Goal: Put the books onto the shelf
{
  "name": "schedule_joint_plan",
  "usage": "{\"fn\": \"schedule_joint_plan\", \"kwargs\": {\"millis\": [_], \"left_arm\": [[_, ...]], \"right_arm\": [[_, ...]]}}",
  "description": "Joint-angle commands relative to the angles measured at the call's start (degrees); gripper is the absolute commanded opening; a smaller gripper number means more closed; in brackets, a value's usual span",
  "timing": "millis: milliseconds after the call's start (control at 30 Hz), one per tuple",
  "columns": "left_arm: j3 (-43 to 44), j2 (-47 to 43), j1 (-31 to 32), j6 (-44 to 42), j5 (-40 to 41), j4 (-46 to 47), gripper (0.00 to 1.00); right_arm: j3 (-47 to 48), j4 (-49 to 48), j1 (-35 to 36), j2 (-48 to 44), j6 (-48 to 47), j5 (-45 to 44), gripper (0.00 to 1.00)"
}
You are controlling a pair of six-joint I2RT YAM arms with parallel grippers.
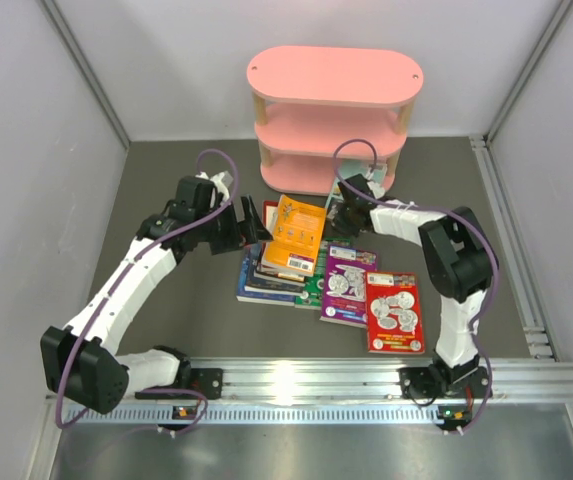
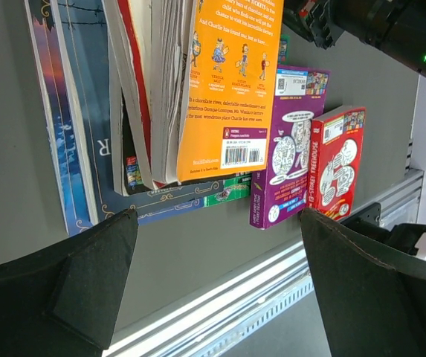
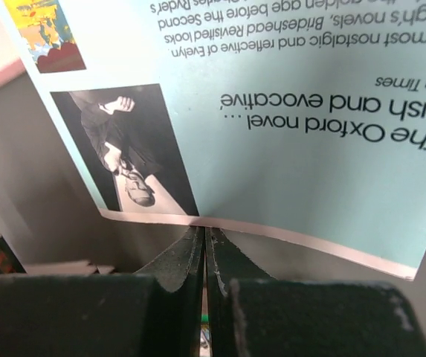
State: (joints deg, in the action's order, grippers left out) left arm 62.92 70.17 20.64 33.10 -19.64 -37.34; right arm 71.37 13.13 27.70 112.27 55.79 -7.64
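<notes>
Dark grey tabletop between white walls carries the scattered books [image 1: 306, 270], and the pink shelf [image 1: 334, 75] stands just beyond the right gripper [image 3: 204, 236]. That gripper's fingers are pressed together on the bottom edge of a pale teal book [image 3: 294, 149], seemingly on the cover alone, which bows above them. The left gripper [image 2: 218, 223] hangs with its fingers wide apart and nothing between them. Straight ahead of it lies the pile topped by the orange book [image 2: 227, 89], and the purple book [image 2: 291, 149] and red book [image 2: 337, 160] lie flat further out.

These paperbacks look light, thin and floppy, with glossy covers. A pinch on one cover will probably let the pages sag or the cover slide, so a hold across the spine or the whole page block seems safer.

From overhead the layout and the shelf's tiers are plain, but the teal book is mostly lost beside the right wrist. Only the right wrist view shows the pinch. The left wrist view shows the orange book's fanned pages and the dark blue book [image 2: 71, 111] beneath.
</notes>
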Motion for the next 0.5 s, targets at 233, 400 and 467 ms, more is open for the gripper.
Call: {"fn": "schedule_joint_plan", "kwargs": {"millis": [233, 400, 467], "left_arm": [[3.8, 1.0, -1.9, -3.9, -0.6, -2.3, 0.96], [4.0, 2.3, -2.3, -3.9, -1.3, -1.9, 0.96], [3.6, 2.5, -2.4, -3.5, -1.6, -1.0, 0.96]], "right_arm": [[0.8, 4.7, -0.7, 1.3, 1.3, -13.2, 0.00], [3.0, 7.5, -3.9, -0.3, -1.9, -14.6, 0.00], [3.9, 8.5, -5.1, -0.6, -2.8, -14.7, 0.00]]}}
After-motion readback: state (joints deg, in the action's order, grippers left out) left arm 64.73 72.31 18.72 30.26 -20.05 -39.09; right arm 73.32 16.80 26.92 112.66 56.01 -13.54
